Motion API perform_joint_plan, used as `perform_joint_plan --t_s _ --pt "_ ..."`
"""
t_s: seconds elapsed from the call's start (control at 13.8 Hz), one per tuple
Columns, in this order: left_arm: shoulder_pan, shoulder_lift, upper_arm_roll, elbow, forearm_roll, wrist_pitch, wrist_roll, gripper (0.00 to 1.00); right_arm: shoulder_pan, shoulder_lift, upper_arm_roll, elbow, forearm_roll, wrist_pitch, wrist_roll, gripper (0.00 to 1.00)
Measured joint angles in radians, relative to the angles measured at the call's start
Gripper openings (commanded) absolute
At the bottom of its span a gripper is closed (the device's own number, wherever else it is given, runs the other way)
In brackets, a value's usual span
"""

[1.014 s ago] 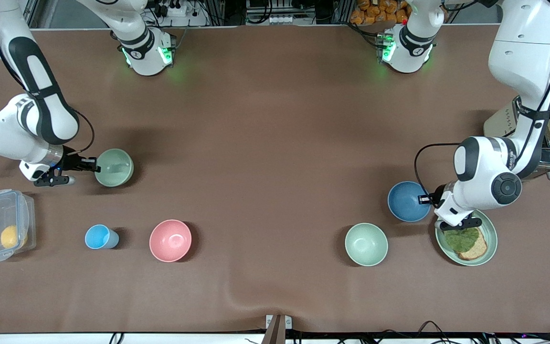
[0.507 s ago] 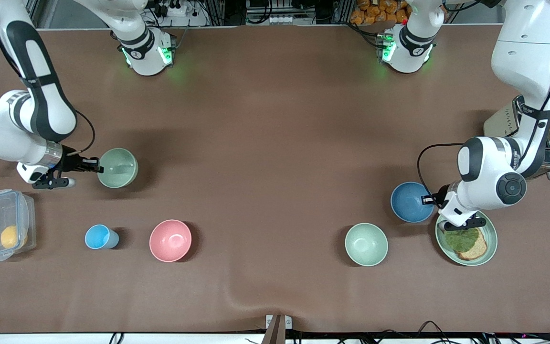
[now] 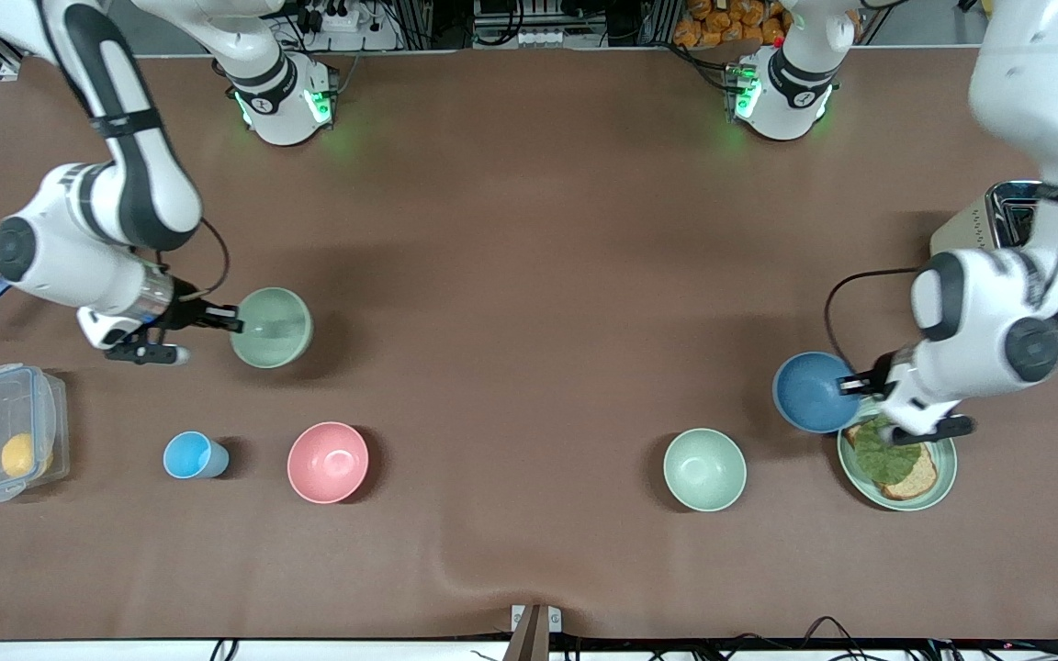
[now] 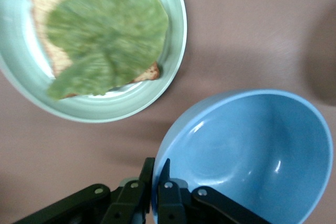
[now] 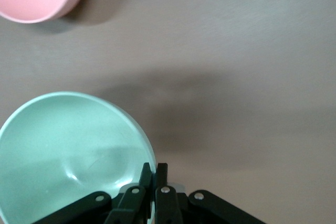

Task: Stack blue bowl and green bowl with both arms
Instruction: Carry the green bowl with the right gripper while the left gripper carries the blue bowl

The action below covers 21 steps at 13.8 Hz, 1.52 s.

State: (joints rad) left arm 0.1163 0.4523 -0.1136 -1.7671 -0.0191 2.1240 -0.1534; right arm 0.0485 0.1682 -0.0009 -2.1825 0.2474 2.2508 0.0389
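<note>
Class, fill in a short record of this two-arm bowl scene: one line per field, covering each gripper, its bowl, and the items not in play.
left gripper: shut on rim of round matte blue bowl, beside green plate with bread and leaf
right gripper: shut on rim of round sage-green bowl
bowls: lifted, not yet stacked
unused: paler mint bowl, pink bowl, light-blue cup

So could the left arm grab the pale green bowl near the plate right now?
Probably not yet. The left gripper is shut on the round blue bowl, so its fingers are busy. The pale mint-green bowl sits close, with bare table between.
</note>
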Motion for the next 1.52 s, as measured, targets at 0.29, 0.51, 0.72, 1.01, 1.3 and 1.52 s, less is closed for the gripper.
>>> perform_joint_plan --t_s 0.29,0.51,0.72,1.01,1.3,1.52 --pt "-0.001 -0.151 -0.053 -0.007 -0.068 -0.14 -0.065 0.0 0.158 -0.011 0.002 0.016 0.002 0.01 0.257 0.0" --pt "-0.007 -0.171 -0.149 -0.031 -0.068 -0.148 -0.206 0.0 0.263 -0.011 0.002 0.043 0.002 0.016 0.422 0.0" --pt "-0.012 -0.172 -0.221 -0.048 -0.068 -0.147 -0.289 0.0 0.351 -0.009 0.001 0.047 0.002 0.064 0.561 0.0" --pt "-0.013 -0.172 -0.299 -0.052 -0.071 -0.145 -0.354 0.0 0.481 0.027 0.001 0.045 0.002 0.175 0.746 0.0" --pt "-0.029 -0.159 -0.325 -0.059 -0.089 -0.139 -0.357 0.0 0.597 0.097 0.001 0.044 0.002 0.28 0.899 0.0" --pt "-0.032 -0.132 -0.325 -0.066 -0.089 -0.112 -0.357 0.0 0.665 0.128 0.001 0.046 0.002 0.304 0.992 0.0"
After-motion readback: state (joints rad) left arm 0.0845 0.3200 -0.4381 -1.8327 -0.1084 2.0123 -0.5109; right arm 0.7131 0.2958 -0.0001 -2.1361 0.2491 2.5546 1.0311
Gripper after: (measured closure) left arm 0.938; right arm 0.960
